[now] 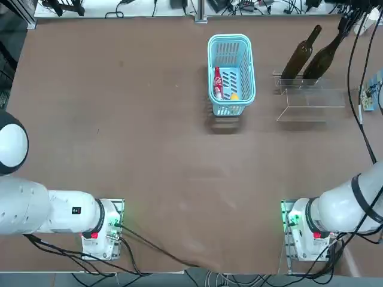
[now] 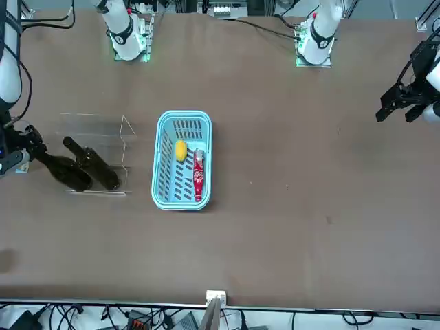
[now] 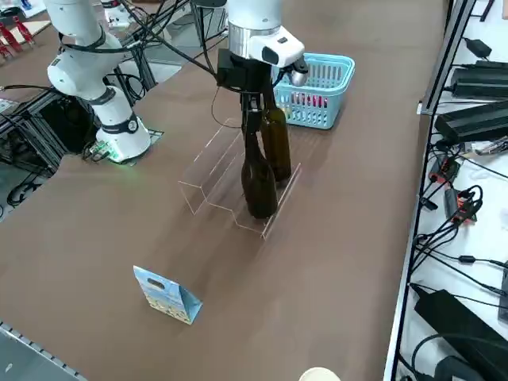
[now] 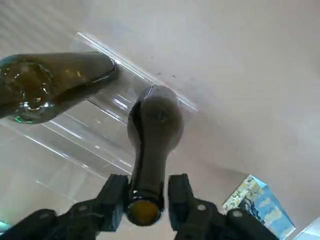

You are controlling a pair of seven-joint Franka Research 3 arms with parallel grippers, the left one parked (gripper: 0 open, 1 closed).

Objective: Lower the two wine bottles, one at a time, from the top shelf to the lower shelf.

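With both wine bottles point(image 3: 259, 178) seemingly upright on the lower shelf point(image 3: 270, 222) (the strip farthest from the robot), this looks like the release step: the right gripper point(image 4: 148, 192) sits slightly parted around the nearer neck, so next comes a straight lift clear.

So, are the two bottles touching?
Apart. The wrist view shows clear stand between the bottle under the right gripper and the other bottle.

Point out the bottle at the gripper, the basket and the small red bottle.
Bottle at the gripper point(image 4: 155, 125): right wrist view, on its shoulder.
Basket point(image 1: 230, 39): top view, on its far rim.
Small red bottle point(image 2: 199, 176): front view, on its body.
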